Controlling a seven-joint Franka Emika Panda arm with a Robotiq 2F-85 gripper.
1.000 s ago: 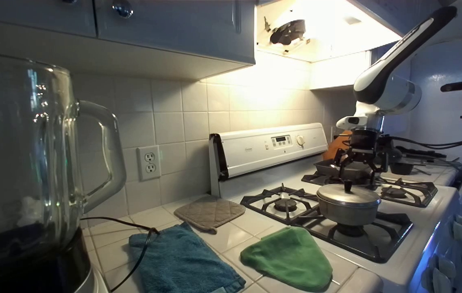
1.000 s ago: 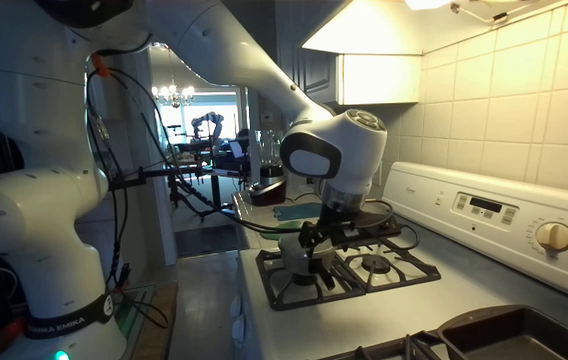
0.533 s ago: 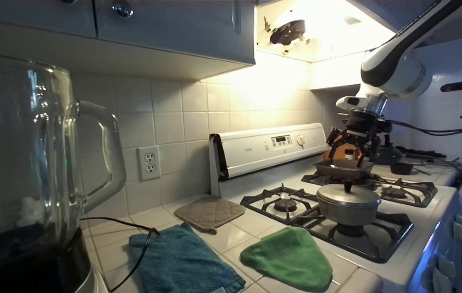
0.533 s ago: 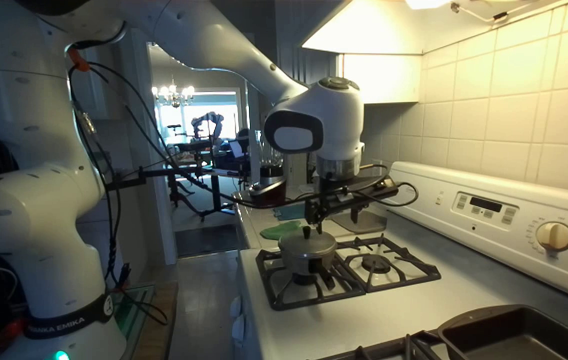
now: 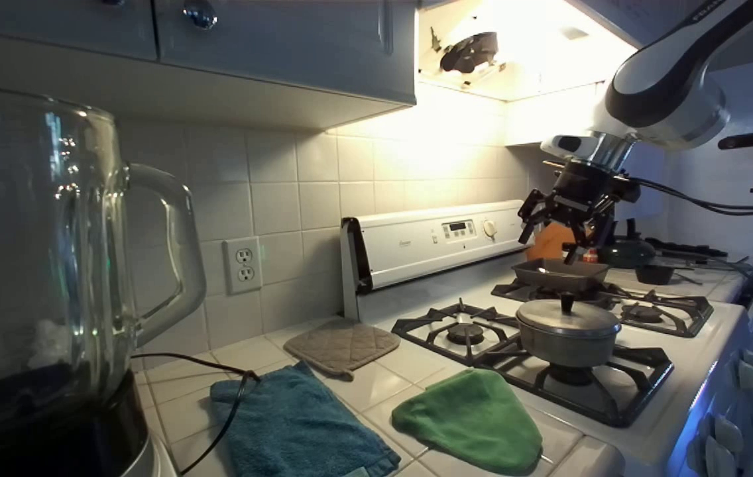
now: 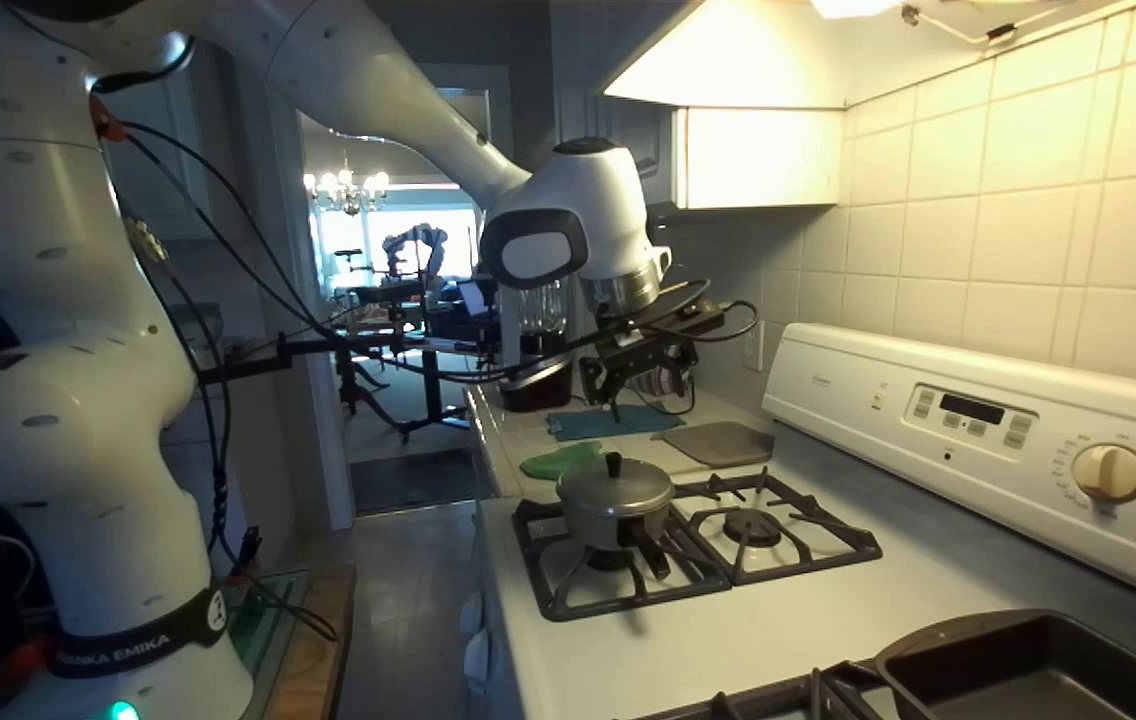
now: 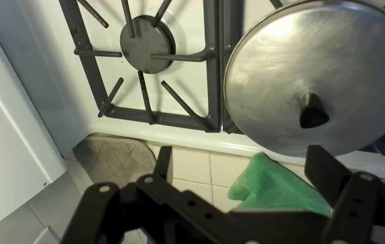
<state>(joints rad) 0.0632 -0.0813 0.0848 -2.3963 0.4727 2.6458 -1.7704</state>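
Note:
My gripper point(image 7: 244, 162) stands open, its fingers point(image 7: 324, 169) wide apart with nothing between them. In an exterior view the gripper point(image 5: 549, 244) hangs tilted, well above a metal pot point(image 5: 569, 341). The pot's silver lid point(image 7: 314, 61) is on, with a dark knob point(image 7: 312, 112) standing up from it. In an exterior view the pot point(image 6: 603, 525) sits on a front burner, its black handle point(image 6: 650, 550) pointing toward that camera. Past the stove edge, a green cloth point(image 7: 277, 186) lies on the tiled counter, seen between the fingers in the wrist view.
A blue towel point(image 5: 303, 424) and a grey quilted potholder point(image 5: 343, 344) lie on the counter near a glass blender point(image 5: 158, 252). A dark baking pan point(image 6: 1038, 670) rests on the far burners. The stove's control panel point(image 6: 968, 420) rises at the back, under a lit hood.
My gripper has risen from low by the pot lid and tilted, moving away toward the counter side. The pot, lid and cloths have not moved. The jaws have stayed open.

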